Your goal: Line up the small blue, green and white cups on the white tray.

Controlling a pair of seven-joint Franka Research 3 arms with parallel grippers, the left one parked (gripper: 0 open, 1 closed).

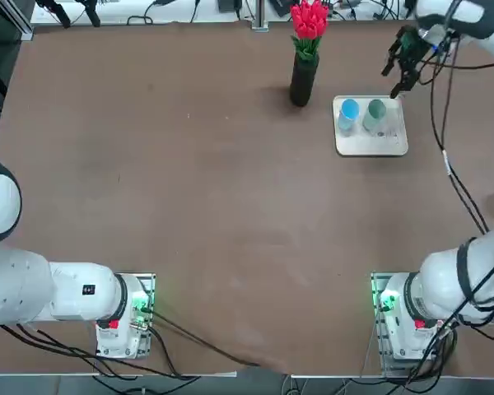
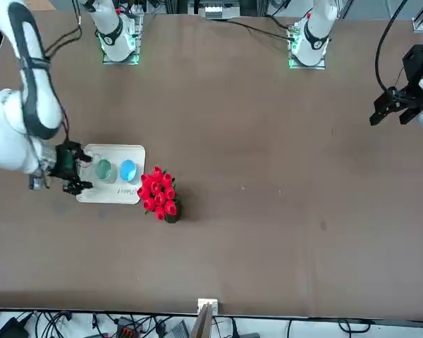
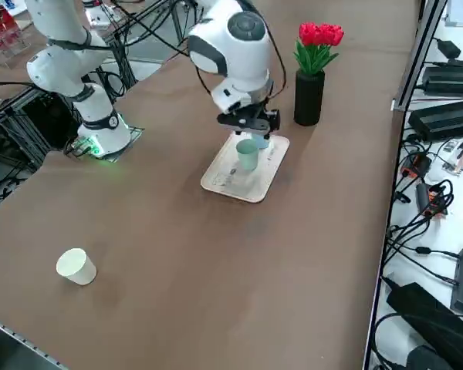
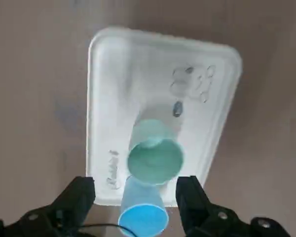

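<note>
Down below fingers [image 4: 81, 195] (parted), blue cup [image 4: 143, 207]

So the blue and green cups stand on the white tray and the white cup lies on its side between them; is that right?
Not quite: the white cup is off the tray, on the bare table, as the right side view shows. The blue and green cups do stand on it.
</note>
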